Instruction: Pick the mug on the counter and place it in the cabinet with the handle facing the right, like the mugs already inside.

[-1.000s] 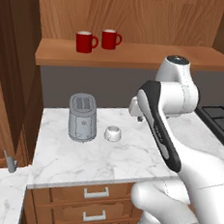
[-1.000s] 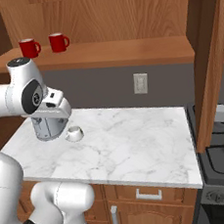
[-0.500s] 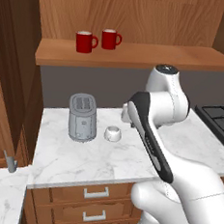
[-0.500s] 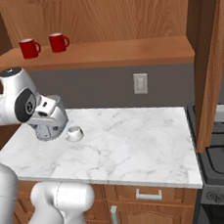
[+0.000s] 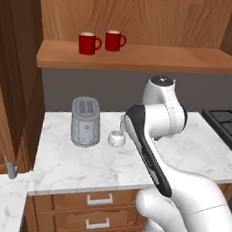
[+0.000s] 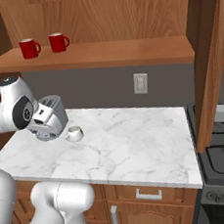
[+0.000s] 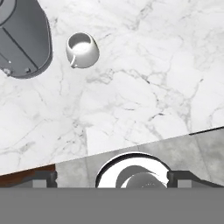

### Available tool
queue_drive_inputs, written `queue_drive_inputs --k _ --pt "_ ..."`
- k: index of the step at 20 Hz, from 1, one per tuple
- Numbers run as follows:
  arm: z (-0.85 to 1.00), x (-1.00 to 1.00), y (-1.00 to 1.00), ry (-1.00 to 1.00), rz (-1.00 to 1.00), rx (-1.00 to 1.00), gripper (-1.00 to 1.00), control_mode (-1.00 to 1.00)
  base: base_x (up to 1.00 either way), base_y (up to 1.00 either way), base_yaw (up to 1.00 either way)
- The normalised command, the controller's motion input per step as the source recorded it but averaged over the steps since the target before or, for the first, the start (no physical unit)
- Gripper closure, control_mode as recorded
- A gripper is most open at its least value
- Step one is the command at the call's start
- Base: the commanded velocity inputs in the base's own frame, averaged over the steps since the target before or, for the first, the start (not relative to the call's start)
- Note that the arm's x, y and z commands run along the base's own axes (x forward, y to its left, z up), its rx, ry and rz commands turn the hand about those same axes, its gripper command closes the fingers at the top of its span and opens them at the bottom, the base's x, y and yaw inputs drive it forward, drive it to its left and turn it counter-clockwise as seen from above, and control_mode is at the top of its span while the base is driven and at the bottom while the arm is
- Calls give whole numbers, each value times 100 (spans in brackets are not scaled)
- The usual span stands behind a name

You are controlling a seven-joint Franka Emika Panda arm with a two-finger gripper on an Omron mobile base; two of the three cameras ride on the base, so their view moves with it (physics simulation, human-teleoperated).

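Left base view: the mug (image 5: 117,138) is small, squat and smooth white, standing on the bench (image 5: 98,161), a white marble slab with grey veins and a thick pale edge. Just to its left stands a rounded grey toaster (image 5: 85,121) with two top slots. The white arm's upper links rise right beside the mug and hide the hand, so I cannot tell how the fingers stand. Above, two glossy red mugs (image 5: 100,41) sit on the thick wood-grain shelf of the cabinet (image 5: 143,58).

Right base view: the mug (image 6: 74,134) sits on the marble, near the slab's left back part. The arm's wrist and hand (image 6: 45,122) hang just left of it, in front of the toaster. A wall socket (image 6: 140,83) shows on the grey backsplash; a dark wooden door (image 6: 212,63) stands open at right.

Hand view: seen from above, the mug (image 7: 82,50) is round, its pale inside open, with a small handle (image 7: 73,65) toward the lower left. The toaster (image 7: 22,39) lies close beside it. The fingers are open, far apart at the bottom edge.
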Motion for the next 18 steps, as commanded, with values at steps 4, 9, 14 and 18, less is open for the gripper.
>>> queue_drive_inputs --k 4,9,14,18 --pt "-30 10 4 0 -11 -1 -100 -100 0 0 0" --pt "-24 15 2 0 -9 -1 -100 -100 0 0 0" --pt "-20 28 0 0 -6 0 -100 -100 0 0 0" --pt "-19 30 0 0 -4 0 -100 -100 0 0 0"
